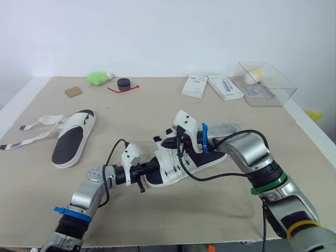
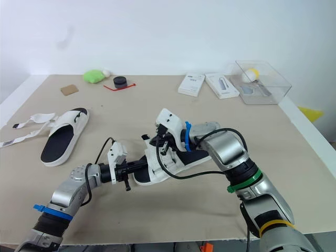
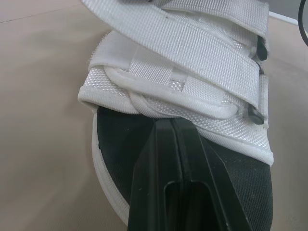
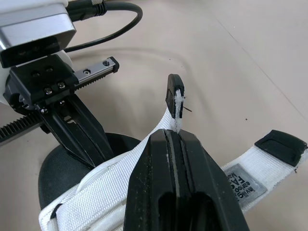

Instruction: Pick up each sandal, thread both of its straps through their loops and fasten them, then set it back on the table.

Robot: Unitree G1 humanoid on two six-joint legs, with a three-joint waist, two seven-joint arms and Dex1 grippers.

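A white sandal with a black footbed point(image 1: 181, 163) is held between both grippers at the table's middle. My left gripper point(image 1: 151, 169) is shut, its fingertips point(image 3: 169, 126) pressed at the front edge of the white upper over the footbed. My right gripper point(image 4: 175, 134) is shut on a white strap point(image 4: 172, 113), whose black tip point(image 4: 174, 91) pokes out past the fingers. Another strap end with a label point(image 4: 245, 177) lies loose beside it. A second sandal point(image 1: 71, 139) rests flat at the left, its straps point(image 1: 31, 130) undone and trailing toward the table's left edge.
Along the far edge sit a green lump point(image 1: 97, 77), a black round piece point(image 1: 124, 83), a brown square point(image 1: 74, 91), two white boxes point(image 1: 195, 85) and a clear box point(image 1: 265, 84) holding a yellow ball. The table's right edge point(image 1: 310, 123) runs close to the clear box.
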